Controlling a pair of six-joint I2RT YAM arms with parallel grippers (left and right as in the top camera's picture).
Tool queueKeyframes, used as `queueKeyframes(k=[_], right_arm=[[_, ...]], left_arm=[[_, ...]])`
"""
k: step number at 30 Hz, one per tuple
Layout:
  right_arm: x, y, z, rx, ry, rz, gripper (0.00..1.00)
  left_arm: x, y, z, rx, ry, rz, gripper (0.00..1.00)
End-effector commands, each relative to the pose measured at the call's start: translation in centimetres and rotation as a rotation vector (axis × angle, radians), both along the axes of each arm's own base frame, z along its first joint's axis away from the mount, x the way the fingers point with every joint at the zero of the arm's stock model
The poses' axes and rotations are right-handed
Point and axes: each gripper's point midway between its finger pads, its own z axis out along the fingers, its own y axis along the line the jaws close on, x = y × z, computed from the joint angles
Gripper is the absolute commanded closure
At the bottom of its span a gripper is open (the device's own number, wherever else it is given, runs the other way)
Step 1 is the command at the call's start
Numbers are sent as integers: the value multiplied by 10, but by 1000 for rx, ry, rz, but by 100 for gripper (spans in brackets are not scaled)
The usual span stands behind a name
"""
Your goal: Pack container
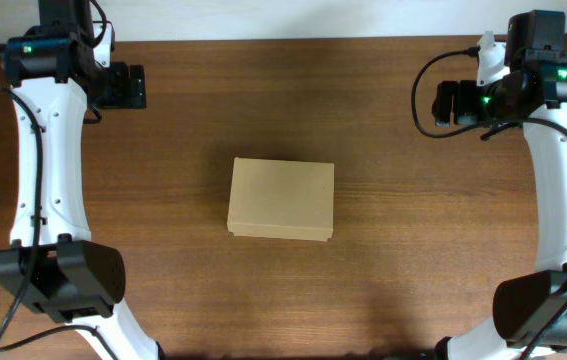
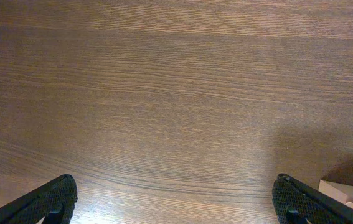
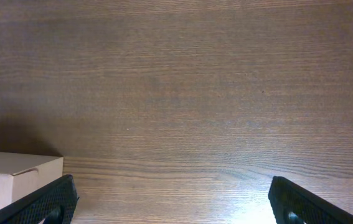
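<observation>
Tan cardboard container (image 1: 281,200) sits closed, central on the table (image 1: 163,150), nothing loose nearby. Packing looks done. My left gripper (image 2: 176,202) and right gripper (image 3: 173,202) hang well away from it, fingers spread wide and empty.

container (image 1: 281,199): plain tan, no print (paler, near cream, in right wrist view)
table (image 1: 383,120): dk brown, fine streaky wood grain
left arm (image 1: 38,170), right arm (image 1: 563,190): white links, blk joints, green LED (image 1: 29,47)
left gripper (image 2: 175,180), right gripper (image 3: 171,179): blk, fine cross-hatch
</observation>
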Motion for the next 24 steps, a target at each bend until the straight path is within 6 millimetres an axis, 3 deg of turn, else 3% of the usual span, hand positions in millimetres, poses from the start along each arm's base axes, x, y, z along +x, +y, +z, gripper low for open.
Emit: queueKeyframes(k=[1,4,6,8,10,11,12,13,16,18,24], right_arm=[[-1,0,18,-3,-48,-5,1],[-1,0,18,-3,-45,-5,1],[2,-1,32,-9,-101,-6,1],[17,6,75,-3,-294,21,1],[31,16,135,-27,-568,51,1],[26,20,166,-44,-721,60,1],[18,24,180,-50,-798,66,1],[-4,25,194,-54,-899,62,1],[-59,29,189,-65,-1010,63,1],[-99,32,165,-67,-1022,63,1],[-179,37,108,-77,-1117,63,1]], left_arm=[[1,1,14,6,-39,6,0],[1,1,14,6,-39,6,0],[1,1,14,6,-39,6,0],[1,1,14,6,-39,6,0],[1,1,14,6,-39,6,0],[1,1,14,6,-39,6,0],[1,1,14,6,-39,6,0],[1,1,14,6,-39,6,0],[1,1,14,6,-39,6,0],[1,1,14,6,-39,6,0],[1,1,14,6,-39,6,1]])
